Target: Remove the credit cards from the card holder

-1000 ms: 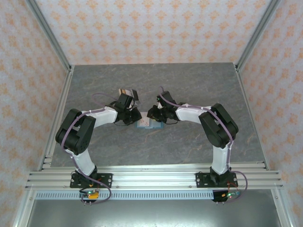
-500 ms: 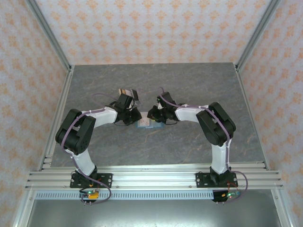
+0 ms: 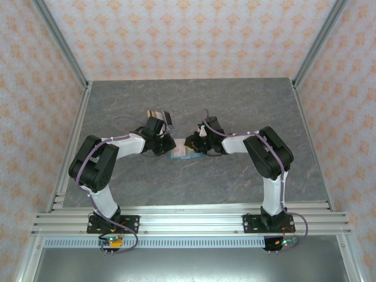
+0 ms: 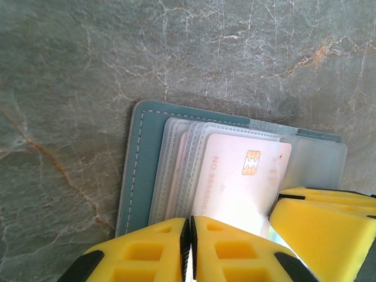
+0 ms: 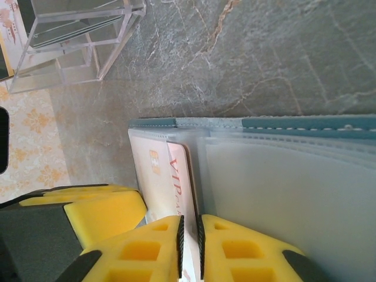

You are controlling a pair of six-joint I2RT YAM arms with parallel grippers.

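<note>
Right hand seemingly pinches a card, its lower end hidden.

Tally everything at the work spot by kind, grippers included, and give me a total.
card holder: 1, teal
credit card: 1 with its face showing, pale pink with a chip
clear acrylic stand: 1
grippers: 2, the left gripper and the right gripper
Total: 5

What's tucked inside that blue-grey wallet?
The card holder holds clear plastic sleeves, with a pale chip card showing in them. Whether more cards lie beneath it is hidden by the frosted sleeves.
</note>
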